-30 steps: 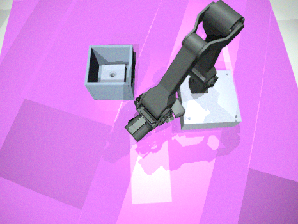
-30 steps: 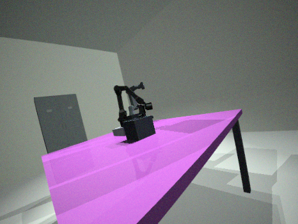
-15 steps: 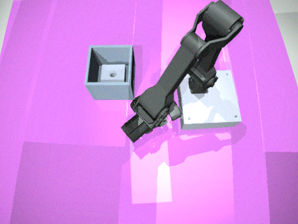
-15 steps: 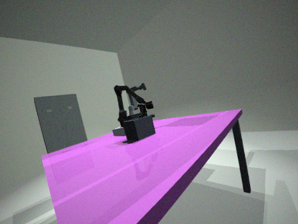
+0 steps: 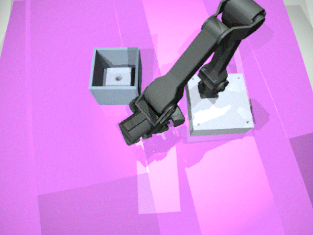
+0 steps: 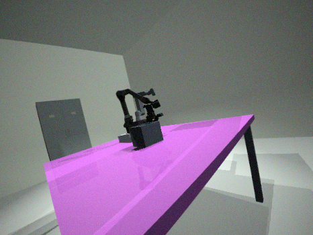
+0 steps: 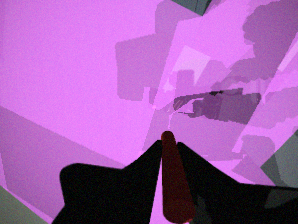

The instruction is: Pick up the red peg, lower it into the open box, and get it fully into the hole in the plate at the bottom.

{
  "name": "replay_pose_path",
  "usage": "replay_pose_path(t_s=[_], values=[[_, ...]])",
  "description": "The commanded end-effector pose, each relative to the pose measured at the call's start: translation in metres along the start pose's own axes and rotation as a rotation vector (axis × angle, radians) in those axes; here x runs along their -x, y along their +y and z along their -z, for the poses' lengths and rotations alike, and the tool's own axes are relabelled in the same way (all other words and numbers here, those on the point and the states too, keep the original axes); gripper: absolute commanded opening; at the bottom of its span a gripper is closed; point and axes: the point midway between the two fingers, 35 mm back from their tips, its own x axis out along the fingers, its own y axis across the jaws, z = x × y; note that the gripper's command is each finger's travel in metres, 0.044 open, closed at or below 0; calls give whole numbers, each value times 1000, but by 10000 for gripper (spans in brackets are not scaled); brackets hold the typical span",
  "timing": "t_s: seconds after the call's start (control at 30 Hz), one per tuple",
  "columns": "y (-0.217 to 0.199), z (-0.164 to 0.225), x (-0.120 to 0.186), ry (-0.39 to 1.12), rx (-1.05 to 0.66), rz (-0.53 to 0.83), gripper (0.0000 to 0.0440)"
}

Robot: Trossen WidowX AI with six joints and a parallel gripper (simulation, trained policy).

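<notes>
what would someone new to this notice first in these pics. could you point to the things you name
Probably the vivid magenta table (image 5: 84, 151) (image 6: 134, 188) (image 7: 55, 65), filling most of the top view. Next, the dark arm (image 5: 198, 54) (image 6: 124, 104) reaching across it from a pale base plate (image 5: 218, 124), beside an open grey-blue box (image 5: 115, 95) (image 6: 152, 134). In the wrist view, a dark red peg (image 7: 175, 185) stands out between the black fingers, which are shut on it.
</notes>
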Motion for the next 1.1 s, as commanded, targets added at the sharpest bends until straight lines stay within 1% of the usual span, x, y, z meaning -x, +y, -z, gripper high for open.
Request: replay_pose_path(t_s=[0.0,0.2,0.37,0.63,0.83,1.07], values=[[15,-1,18,18,-4,-56,0],[32,-10,43,16,-6,-120,0],[44,-25,64,-3,-8,-165,0],[53,-55,95,-43,-17,-189,0],[54,-81,108,-82,-36,-186,0],[50,-110,115,-119,-63,-164,0]])
